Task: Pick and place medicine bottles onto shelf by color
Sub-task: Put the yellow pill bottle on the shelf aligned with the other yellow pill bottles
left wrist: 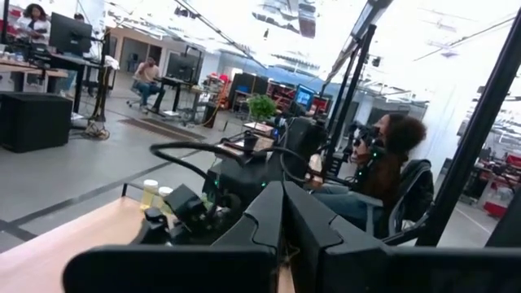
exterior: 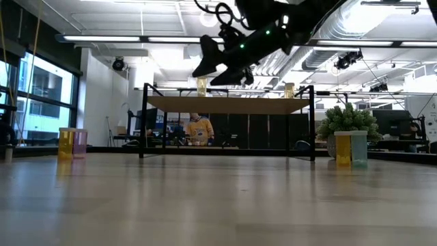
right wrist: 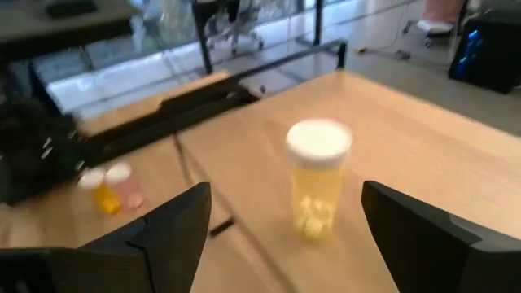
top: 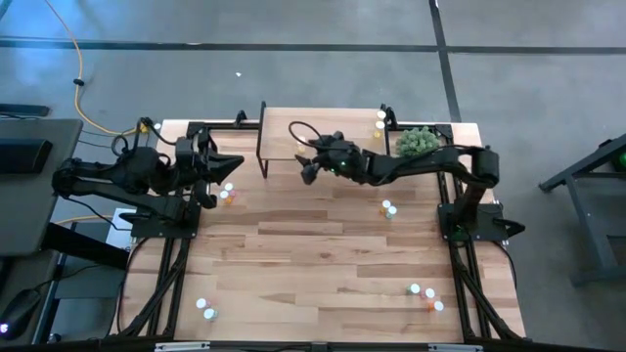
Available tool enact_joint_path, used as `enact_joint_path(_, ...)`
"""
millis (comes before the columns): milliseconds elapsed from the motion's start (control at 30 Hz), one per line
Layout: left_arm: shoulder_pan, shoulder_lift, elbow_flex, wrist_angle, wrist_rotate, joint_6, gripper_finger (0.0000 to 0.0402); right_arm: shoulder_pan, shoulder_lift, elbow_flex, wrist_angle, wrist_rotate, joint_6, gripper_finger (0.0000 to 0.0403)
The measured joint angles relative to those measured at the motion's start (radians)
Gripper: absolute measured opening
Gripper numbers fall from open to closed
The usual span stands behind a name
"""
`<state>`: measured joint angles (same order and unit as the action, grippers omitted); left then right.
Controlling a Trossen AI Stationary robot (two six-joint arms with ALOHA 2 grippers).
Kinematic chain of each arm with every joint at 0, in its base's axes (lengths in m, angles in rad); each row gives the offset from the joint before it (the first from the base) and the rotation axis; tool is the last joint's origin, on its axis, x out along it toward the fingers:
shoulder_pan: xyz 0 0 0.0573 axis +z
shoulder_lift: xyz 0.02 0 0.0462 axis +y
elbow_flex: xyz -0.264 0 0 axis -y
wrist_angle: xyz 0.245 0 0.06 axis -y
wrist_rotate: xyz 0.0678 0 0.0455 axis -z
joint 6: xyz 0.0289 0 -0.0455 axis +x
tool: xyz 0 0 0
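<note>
Closest to you, along the near edge of the table point(top: 323, 274), most of the work is unstarted: a pair of bottles point(top: 205, 309) sits near the front left corner and a small cluster of bottles point(top: 426, 296) near the front right, one of them orange. Farther in, two more bottles point(top: 388, 208) stand together right of centre, and an orange and a pink bottle point(top: 226, 194) stand just beside the left gripper point(top: 209, 174), which is parked at the left edge with its fingers clenched on nothing you can see. Beyond that, the right gripper point(top: 307, 172) hangs over the left part of the shelf point(top: 323, 132), jaws spread wide, and its wrist view shows a yellowish bottle point(right wrist: 317, 181) standing upright on the shelf top between the fingers and free of them, so I judge that one as about to be gripped. At the far right end of the shelf two more yellowish bottles are already up, next to the plant point(top: 416, 143). So you have roughly three on the shelf and about nine left on the table; whether the yellow ones should sit together is yours to judge.
</note>
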<state>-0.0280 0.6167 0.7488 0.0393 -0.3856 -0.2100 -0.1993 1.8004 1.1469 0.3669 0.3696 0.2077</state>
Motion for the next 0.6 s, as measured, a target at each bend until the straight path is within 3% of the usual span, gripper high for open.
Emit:
enact_joint_path(233, 0.000, 0.000, 0.000, -0.005, -0.004, -0.008, 0.0000, -0.019, 0.021, 0.001, 0.086, 0.005, 0.000, 0.0287)
enact_joint_path(600, 0.000, 0.003, 0.000, -0.033, -0.023, -0.024, 0.0000, -0.031, 0.021, 0.002, 0.101, -0.064, -0.008, 0.0177)
